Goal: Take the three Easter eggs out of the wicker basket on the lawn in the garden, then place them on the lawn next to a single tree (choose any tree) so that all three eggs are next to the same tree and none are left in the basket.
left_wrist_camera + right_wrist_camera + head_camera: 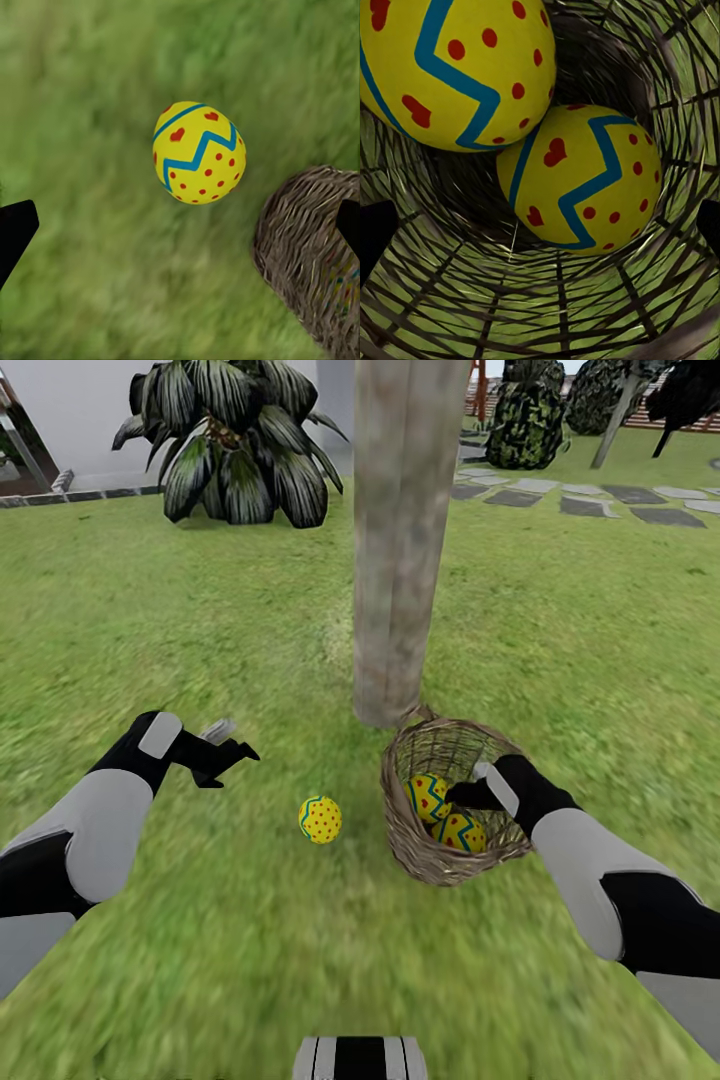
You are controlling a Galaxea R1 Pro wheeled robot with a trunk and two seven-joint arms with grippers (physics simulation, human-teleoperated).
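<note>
The wicker basket (410, 850) stands on the lawn (180, 630) right against the base of the pale tree trunk (400, 540). Two yellow Easter eggs (428, 796) (462, 833) lie inside it, seen close up in the right wrist view as one egg (450, 67) resting partly on the other (585, 176). My right gripper (466, 793) reaches into the basket, open, its dark fingertips (375, 236) spread either side of the eggs. The third egg (320, 819) (199, 152) lies on the grass left of the basket (300, 240). My left gripper (226, 751) hovers open above and left of it.
A spiky palm-like plant (235, 445) stands at the back left before a white wall. Grey stepping stones (585, 505) and dark shrubs (525, 415) lie at the back right. Grass spreads wide on both sides of the trunk. My base (360, 1058) shows at the bottom edge.
</note>
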